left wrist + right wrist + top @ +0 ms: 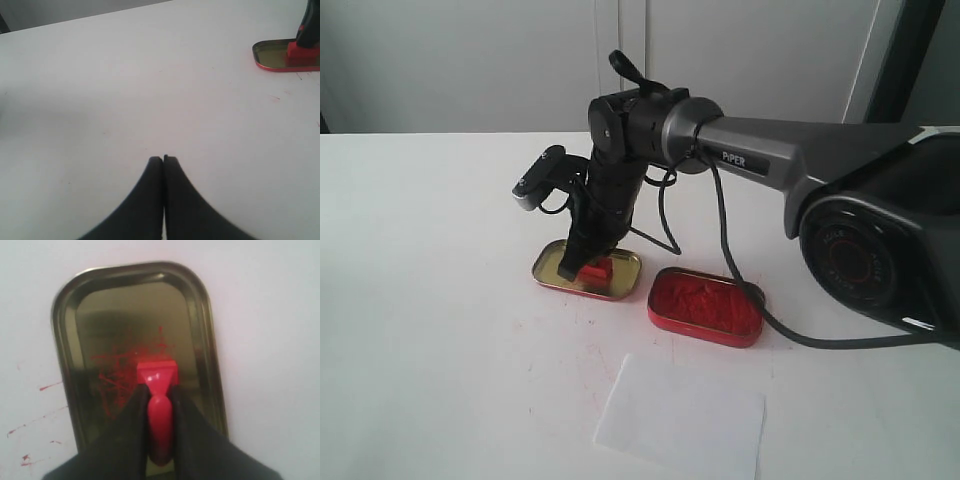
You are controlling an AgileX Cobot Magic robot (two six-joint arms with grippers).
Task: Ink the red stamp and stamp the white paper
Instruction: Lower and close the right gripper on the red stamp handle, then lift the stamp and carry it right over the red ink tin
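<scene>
The red stamp (157, 377) stands with its block base in the shallow gold tin lid (560, 265). My right gripper (159, 392) is shut on its narrow knob handle, one black finger on each side. The exterior view shows the same stamp (596, 270) under the right gripper (582, 258). Just right of the lid lies the red tin of ink paste (705, 305). In front of it, near the table's front edge, rests the plain white paper (682, 418). My left gripper (163, 160) hovers over bare table, shut with nothing in it; it does not show in the exterior view.
Red ink smears mark the lid's floor (112, 370) and the table beside it (25, 457). A black cable (790, 335) hangs from the right arm and loops past the ink tin's right side. The lid's rim (265, 62) shows far off in the left wrist view.
</scene>
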